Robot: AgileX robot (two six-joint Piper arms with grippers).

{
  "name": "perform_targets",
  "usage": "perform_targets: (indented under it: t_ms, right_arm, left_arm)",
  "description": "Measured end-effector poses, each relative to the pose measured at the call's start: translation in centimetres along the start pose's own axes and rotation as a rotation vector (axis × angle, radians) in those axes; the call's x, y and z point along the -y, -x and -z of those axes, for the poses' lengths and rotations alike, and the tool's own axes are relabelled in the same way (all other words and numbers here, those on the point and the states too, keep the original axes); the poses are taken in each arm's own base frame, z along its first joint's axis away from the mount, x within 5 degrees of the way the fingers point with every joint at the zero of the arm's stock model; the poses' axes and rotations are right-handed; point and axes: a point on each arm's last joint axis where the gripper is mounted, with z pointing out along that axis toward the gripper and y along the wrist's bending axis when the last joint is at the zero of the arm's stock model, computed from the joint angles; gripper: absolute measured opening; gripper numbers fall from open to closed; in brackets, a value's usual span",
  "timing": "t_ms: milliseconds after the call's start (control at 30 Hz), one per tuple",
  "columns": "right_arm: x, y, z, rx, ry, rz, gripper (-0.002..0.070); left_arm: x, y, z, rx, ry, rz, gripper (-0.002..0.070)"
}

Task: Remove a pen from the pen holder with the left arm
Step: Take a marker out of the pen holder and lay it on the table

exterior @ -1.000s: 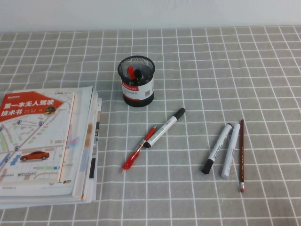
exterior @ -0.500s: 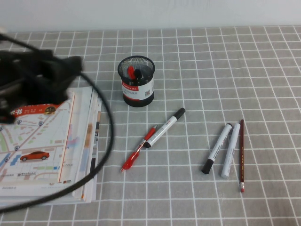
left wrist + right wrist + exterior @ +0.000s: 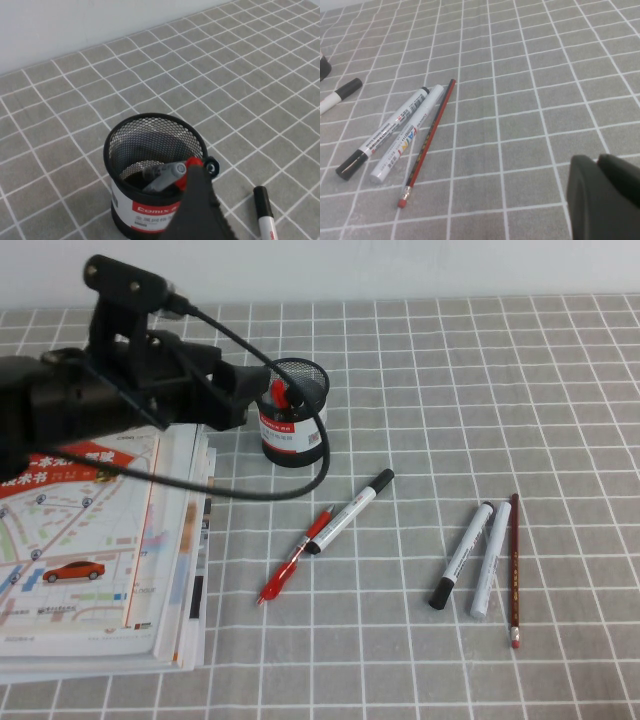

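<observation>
A grey pen (image 3: 162, 176) and a red-capped pen (image 3: 279, 392) lean inside the pen holder (image 3: 293, 440) at the back of the desk (image 3: 520, 370), neither lifted yet. A second ago my left hand (image 3: 252, 400) was already in sight. Now it has swung over the book stack (image 3: 90, 540) to the holder's rim. I cannot tell whether it is apart or together. I judge the reach done and the grasp still to come. My right hand (image 3: 602, 197) hangs parked near the loose markers (image 3: 395, 132), and its state is equally unclear.

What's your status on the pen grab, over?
Left gripper at pen holder rim, red pen inside, not lifted. Right gripper parked low over table, jaws shut. Arm cable drapes across holder front.
</observation>
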Motion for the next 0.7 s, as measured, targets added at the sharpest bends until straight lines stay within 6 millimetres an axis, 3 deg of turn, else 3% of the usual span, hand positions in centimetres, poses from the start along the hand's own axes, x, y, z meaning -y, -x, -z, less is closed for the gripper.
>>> perform_targets:
  t_ms: [233, 533, 700]
  right_arm:
    - [0.0, 0.0, 0.0, 0.0, 0.0, 0.0, -0.0013]
    - [0.0, 0.0, 0.0, 0.0, 0.0, 0.0, -0.0013]
    - [0.0, 0.0, 0.0, 0.0, 0.0, 0.0, -0.0013]
  left_arm:
    - [-1.4, -1.2, -3.4, 0.007, -0.008, 0.059, 0.0426]
    - [-2.1, -2.1, -5.0, 0.0, -0.006, 0.086, 0.039]
    - [-2.2, -2.3, -5.2, -0.005, 0.0, -0.103, 0.0389]
